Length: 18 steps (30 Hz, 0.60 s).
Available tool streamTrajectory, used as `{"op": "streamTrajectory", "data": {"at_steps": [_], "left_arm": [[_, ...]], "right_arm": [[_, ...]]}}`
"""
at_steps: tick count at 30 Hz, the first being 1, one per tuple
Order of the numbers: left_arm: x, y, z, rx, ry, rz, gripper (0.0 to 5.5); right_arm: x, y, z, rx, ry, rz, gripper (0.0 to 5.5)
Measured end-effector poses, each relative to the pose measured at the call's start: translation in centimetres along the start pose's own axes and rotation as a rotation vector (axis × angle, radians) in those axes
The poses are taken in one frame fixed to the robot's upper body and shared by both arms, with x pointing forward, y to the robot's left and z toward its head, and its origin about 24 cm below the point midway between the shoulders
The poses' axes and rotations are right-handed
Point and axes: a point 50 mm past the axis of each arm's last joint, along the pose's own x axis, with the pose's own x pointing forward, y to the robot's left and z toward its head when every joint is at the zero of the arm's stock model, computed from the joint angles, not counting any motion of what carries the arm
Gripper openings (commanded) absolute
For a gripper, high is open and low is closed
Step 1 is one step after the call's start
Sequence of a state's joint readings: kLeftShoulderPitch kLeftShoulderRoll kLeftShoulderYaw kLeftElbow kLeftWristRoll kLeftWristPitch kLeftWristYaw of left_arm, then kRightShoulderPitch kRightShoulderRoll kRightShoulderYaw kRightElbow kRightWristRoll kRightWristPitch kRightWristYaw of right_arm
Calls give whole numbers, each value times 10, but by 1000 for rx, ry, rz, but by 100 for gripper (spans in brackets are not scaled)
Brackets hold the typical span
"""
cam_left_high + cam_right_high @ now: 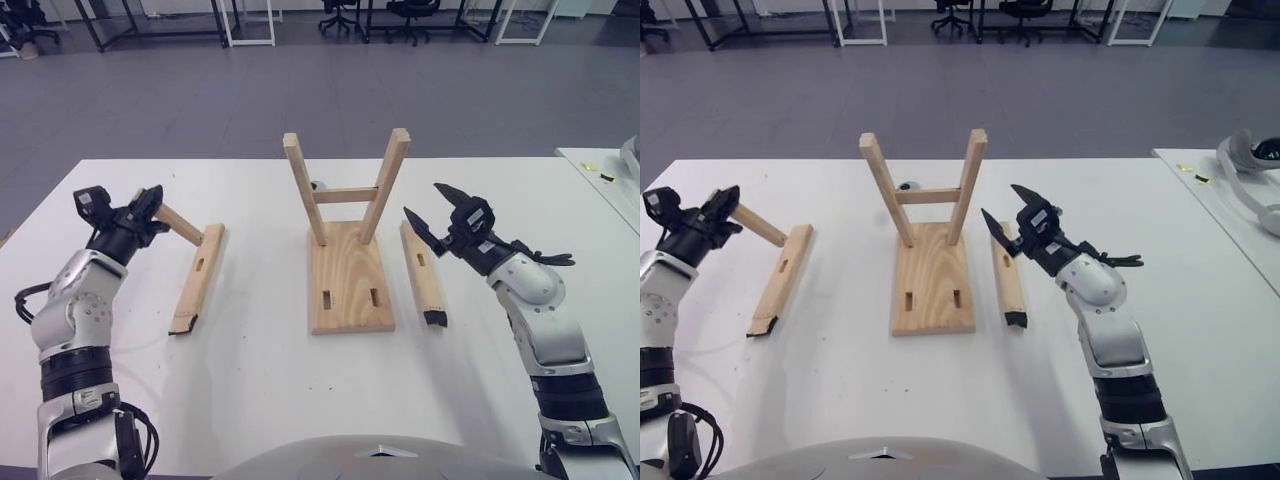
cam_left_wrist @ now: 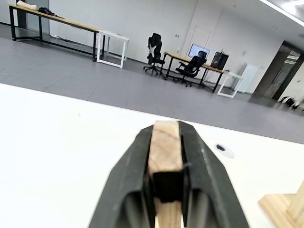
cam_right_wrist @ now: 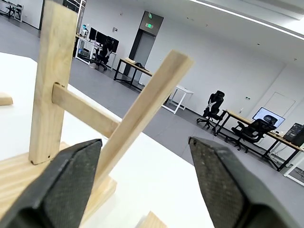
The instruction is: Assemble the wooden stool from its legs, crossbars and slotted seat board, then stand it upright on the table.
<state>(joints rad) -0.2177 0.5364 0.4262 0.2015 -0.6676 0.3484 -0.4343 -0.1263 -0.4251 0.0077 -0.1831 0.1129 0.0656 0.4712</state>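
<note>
Seat board [image 1: 349, 285] flat, two splayed legs [image 1: 303, 190] and crossbar [image 1: 345, 195] slotted in. Left gripper [image 1: 150, 205] clamped on second crossbar [image 1: 182, 226]; right gripper [image 1: 422, 200] jaws apart. White table [image 1: 250, 380], grey floor [image 1: 400, 90].

I am working in what looks like an open office or lab hall. My white bench [image 1: 250, 400] stands on a wide grey floor [image 1: 400, 90]. Beyond it are black swivel chairs [image 2: 154, 46], long desks [image 2: 57, 18] on black frames and a lit monitor [image 2: 198, 50]. White walls, ceiling light strips [image 3: 247, 18] and a dark door [image 3: 145, 45] under a green sign [image 3: 150, 15], probably an exit marker, close the room.
</note>
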Motion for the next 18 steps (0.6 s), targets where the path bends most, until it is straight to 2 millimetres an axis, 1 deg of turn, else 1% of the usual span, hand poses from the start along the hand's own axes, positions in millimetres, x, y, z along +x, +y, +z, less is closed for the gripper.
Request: {"op": "streamTrajectory", "data": {"at_steps": [2,6,12,18], "left_arm": [[-8,3,-7,4,13,41,40],[-17,-2,-7,1,-8,80,40],[-17,-5,-16,-59,0,112,40],[-18,-4,-18,-54,5,125,40]], "right_arm": [[-3,5,-9,14,31,6,339],[-1,12,-13,0,33,19,339],[-1,13,-15,1,35,21,339],[-2,14,-17,-11,48,21,339]]}}
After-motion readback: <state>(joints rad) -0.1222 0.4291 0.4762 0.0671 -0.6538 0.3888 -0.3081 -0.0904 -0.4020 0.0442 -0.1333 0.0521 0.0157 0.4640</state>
